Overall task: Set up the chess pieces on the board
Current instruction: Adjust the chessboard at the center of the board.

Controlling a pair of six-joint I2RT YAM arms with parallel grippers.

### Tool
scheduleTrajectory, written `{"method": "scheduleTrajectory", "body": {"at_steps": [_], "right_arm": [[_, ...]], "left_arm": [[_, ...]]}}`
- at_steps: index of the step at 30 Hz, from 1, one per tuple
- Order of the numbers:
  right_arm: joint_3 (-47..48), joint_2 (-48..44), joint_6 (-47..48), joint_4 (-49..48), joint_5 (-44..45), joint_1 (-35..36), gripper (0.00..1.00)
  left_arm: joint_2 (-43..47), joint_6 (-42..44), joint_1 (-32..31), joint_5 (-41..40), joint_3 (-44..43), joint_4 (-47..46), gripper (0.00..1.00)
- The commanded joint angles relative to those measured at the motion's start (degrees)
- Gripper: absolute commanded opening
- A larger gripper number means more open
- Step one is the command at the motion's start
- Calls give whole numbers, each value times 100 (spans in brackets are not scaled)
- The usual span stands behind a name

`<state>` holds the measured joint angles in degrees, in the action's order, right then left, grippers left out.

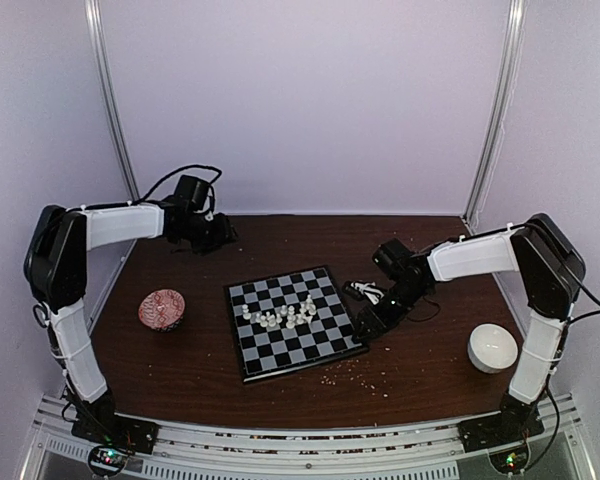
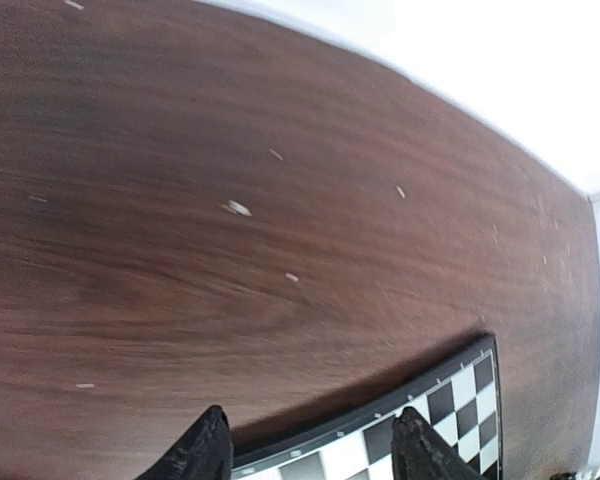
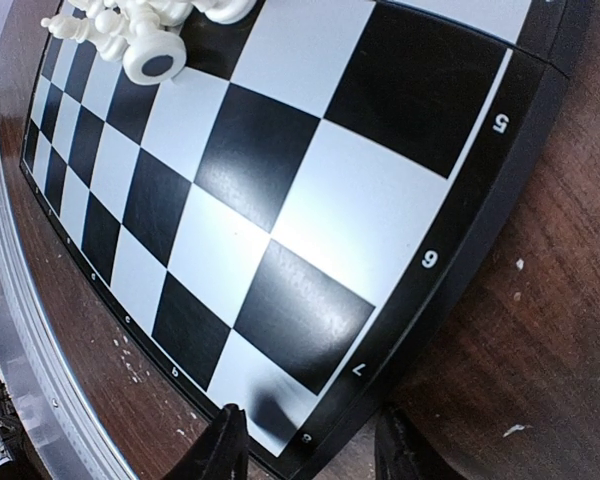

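Observation:
The board (image 1: 292, 322) lies flat at the table's middle, with the chess pieces (image 1: 280, 318) bunched in a loose heap near its centre. In the right wrist view the board (image 3: 280, 200) fills the frame and the pieces (image 3: 145, 40) crowd the top left, one lying on its side. My right gripper (image 3: 315, 450) is closed on the board's near right corner, the rim's corner between its fingers. My left gripper (image 2: 310, 450) is open and empty, raised over bare wood behind the board's far left corner (image 2: 450, 395). From above, the left gripper (image 1: 218, 236) is far back and the right gripper (image 1: 372, 322) is beside the board.
A red patterned bowl (image 1: 162, 308) stands left of the board and a white bowl (image 1: 493, 347) at the right. Pale crumbs (image 1: 355, 375) dot the wood in front of the board. A small black-and-white thing (image 1: 365, 292) on the right arm is its wrist camera.

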<state>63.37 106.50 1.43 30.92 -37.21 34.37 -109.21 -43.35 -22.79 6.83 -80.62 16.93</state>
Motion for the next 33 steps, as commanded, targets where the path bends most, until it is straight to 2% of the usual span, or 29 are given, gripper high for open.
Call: {"method": "scheduleTrajectory", "body": {"at_steps": [1, 11, 20, 33], "right_arm": [[-28, 41, 55, 228, 131, 43, 44], [-106, 64, 28, 101, 66, 43, 44], [-134, 133, 63, 72, -88, 70, 45], [-441, -42, -12, -108, -276, 127, 45]], "left_arm": [[269, 19, 83, -333, 239, 787, 57], [-13, -278, 171, -85, 770, 298, 56], [-217, -362, 151, 703, 1101, -396, 53], [-585, -148, -424, 1084, 976, -550, 49]]}}
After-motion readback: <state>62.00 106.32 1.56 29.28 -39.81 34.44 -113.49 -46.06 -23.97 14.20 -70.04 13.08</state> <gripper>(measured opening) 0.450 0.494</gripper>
